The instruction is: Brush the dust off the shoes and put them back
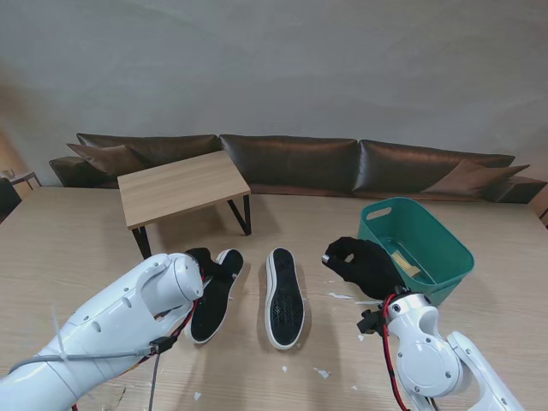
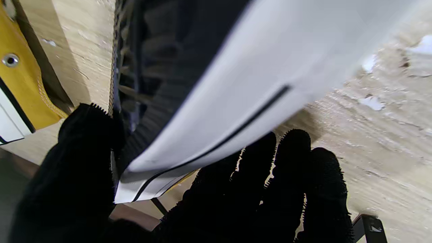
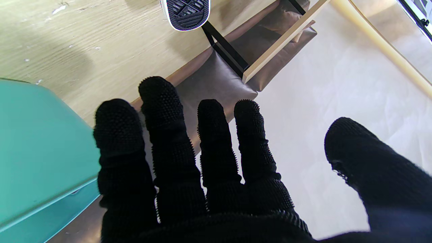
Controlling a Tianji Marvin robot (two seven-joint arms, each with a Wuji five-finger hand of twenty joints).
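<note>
Two shoes lie sole up on the wooden table, each with a black tread and a white rim. My left hand [image 1: 204,262], in a black glove, is closing on the left shoe [image 1: 214,300] at its far end. In the left wrist view the thumb [image 2: 84,152] is on one side of that shoe [image 2: 219,101] and the fingers [image 2: 270,175] on the other. The other shoe [image 1: 284,298] lies free beside it, and its yellow upper [image 2: 20,84] shows in the left wrist view. My right hand [image 1: 364,261] hovers open to the right of that shoe, fingers [image 3: 209,141] spread and holding nothing.
A green plastic basket [image 1: 445,248] stands just right of my right hand, with something pale inside. A small low wooden table [image 1: 180,184] stands at the far left, and a brown sofa [image 1: 291,158] runs behind it. White scraps [image 1: 322,372] dot the table top near me.
</note>
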